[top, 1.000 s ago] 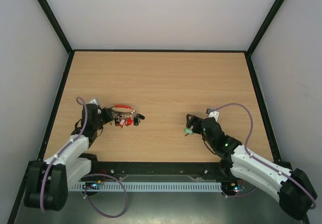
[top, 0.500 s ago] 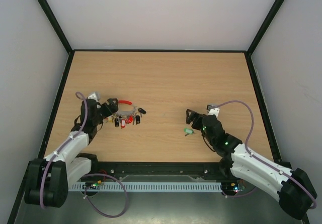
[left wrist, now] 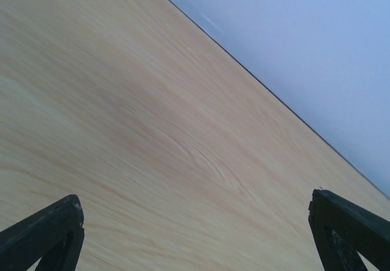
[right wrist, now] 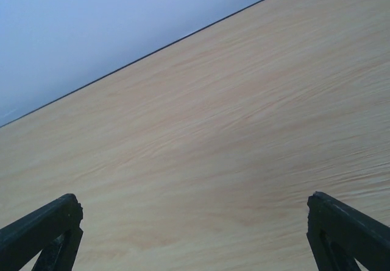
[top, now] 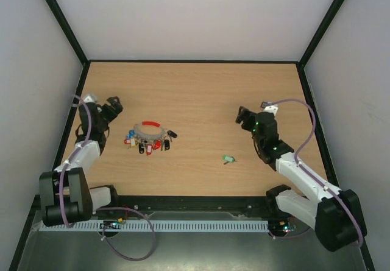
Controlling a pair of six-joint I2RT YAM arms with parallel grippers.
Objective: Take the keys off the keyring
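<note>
The keyring (top: 148, 125), a thin silvery ring with a red sleeve on its far arc, lies flat on the table left of centre. A cluster of keys (top: 149, 143) with red, blue, black and yellow heads hangs along its near side. One green-headed key (top: 228, 159) lies alone right of centre. My left gripper (top: 114, 106) is open, raised and off to the left of the ring, touching nothing. My right gripper (top: 244, 116) is open too, beyond and to the right of the green key. Both wrist views show only bare wood between wide-apart fingertips (left wrist: 49, 228) (right wrist: 347, 225).
The wooden table (top: 201, 94) is boxed in by a black frame and white walls on three sides. Purple cables loop over both arms. A black rail runs along the near edge between the arm bases.
My left gripper let go of the keyring, opened and drew back to the left. The ring now lies flat. My right gripper pulled away from the green key toward the far right.
</note>
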